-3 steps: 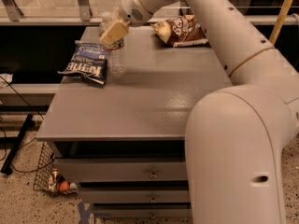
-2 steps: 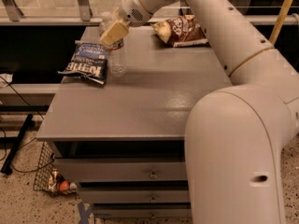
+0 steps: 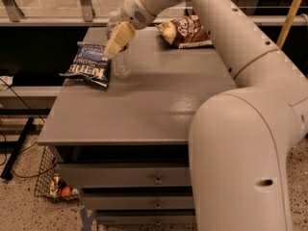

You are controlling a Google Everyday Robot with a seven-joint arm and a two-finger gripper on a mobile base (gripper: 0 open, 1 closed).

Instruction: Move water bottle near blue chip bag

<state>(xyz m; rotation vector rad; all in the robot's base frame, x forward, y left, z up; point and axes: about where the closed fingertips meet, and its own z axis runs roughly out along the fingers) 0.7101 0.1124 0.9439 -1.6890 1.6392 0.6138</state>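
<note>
My gripper (image 3: 119, 38) sat against the upper half of the bottle (image 3: 121, 64); whether it clasped it I could not tell. The bottle stood upright on the table (image 3: 144, 107), just beside the blue bag (image 3: 87, 67).

A white robot arm (image 3: 226, 42) sweeps from the lower right foreground to the upper left. Its bulky, rounded base segment (image 3: 240, 158) fills the right corner. Above that, the limb narrows past a thin tan band (image 3: 251, 61), then runs up and to the left along a row of small bolts to a rounded wrist (image 3: 144, 4) at the top edge. From the wrist, the tan gripper (image 3: 118, 38) angles down and to the left, and lies across the upper part of an upright water bottle (image 3: 121, 64).
</note>
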